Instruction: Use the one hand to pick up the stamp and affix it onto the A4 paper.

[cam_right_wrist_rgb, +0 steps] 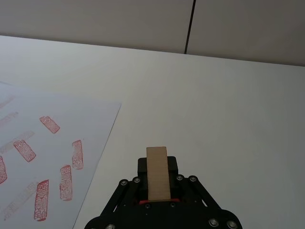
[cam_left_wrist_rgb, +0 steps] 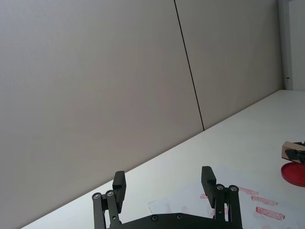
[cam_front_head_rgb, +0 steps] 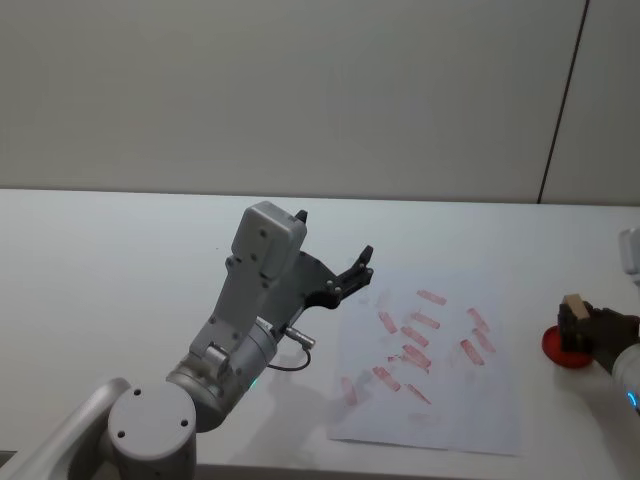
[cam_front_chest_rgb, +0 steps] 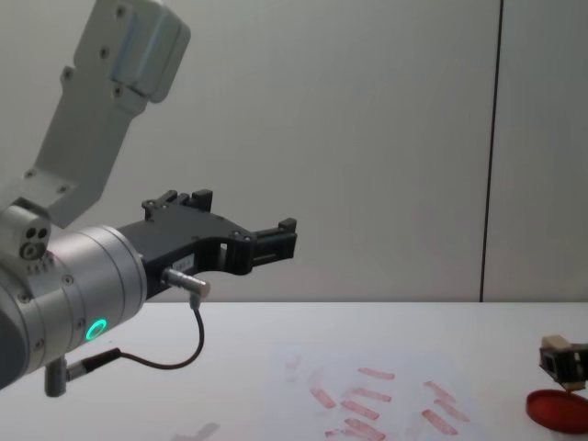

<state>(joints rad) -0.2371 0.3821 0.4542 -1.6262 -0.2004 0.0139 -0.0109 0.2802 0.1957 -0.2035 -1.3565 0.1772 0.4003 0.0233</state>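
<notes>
Presently we see the right gripper (cam_right_wrist_rgb: 157,165) near the right edge of the white bench (cam_front_head_rgb: 120,250), its black jaws closed on the small rectangular tan wooden stamp (cam_right_wrist_rgb: 157,177), which stands upright between them. Directly beneath sits the flat round red ink pad (cam_front_head_rgb: 558,350); we cannot tell whether the stamp's foot touches it. Near the pad, toward the bench's middle, lies the white A4 paper (cam_front_head_rgb: 450,400), flat and marked with many red-pink rectangular prints. Our left gripper (cam_left_wrist_rgb: 163,179) hangs raised above the bench off the paper's left edge, tilted up toward the grey wall (cam_front_head_rgb: 300,90), jaws spread wide with nothing between them. A thin black cable (cam_front_chest_rgb: 175,363) loops beneath its silver wrist.
</notes>
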